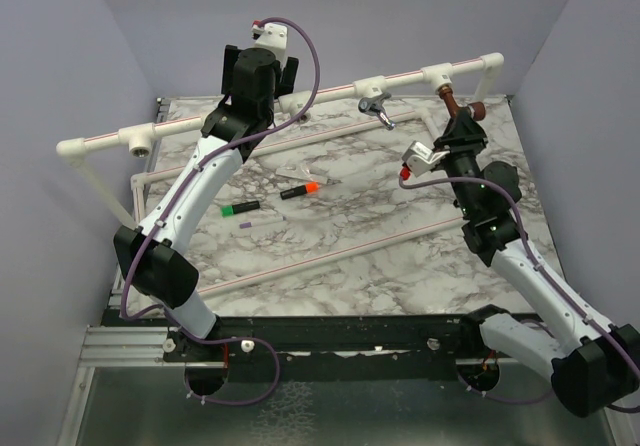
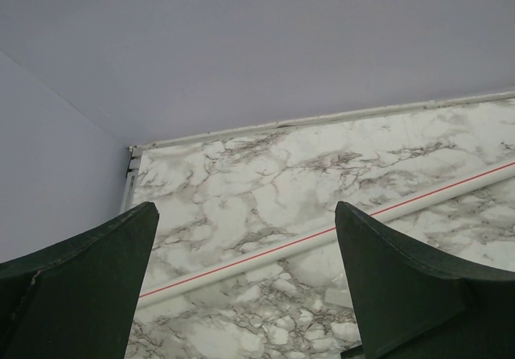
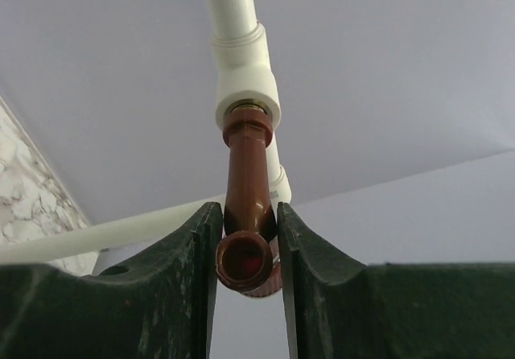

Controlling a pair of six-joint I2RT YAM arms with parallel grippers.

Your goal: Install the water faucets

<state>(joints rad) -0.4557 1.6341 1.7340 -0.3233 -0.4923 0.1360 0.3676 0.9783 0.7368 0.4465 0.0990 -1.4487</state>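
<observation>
Copper tap (image 3: 246, 174): frame centre, seated in tee (image 3: 248, 85), clamped by right gripper (image 3: 246, 242); skewed twisting could have cross-threaded it. Chrome tap (image 1: 376, 108): at rail (image 1: 330, 91), upper centre. Left gripper (image 2: 245, 214): spread wide, empty.

chrome faucet (image 1: 375, 107) hangs from mid tee (image 1: 372, 84) on white pipe rail (image 1: 185, 127). right gripper (image 1: 458, 114) at copper faucet (image 1: 450, 94) under next tee (image 1: 437, 73). green-capped marker (image 1: 240, 209) and orange-capped marker (image 1: 300, 190) lie on marble table (image 1: 380, 226).

The copper faucet (image 1: 453, 97) and the chrome faucet (image 1: 376, 107) each hang from the white pipe (image 1: 405, 79).
</observation>
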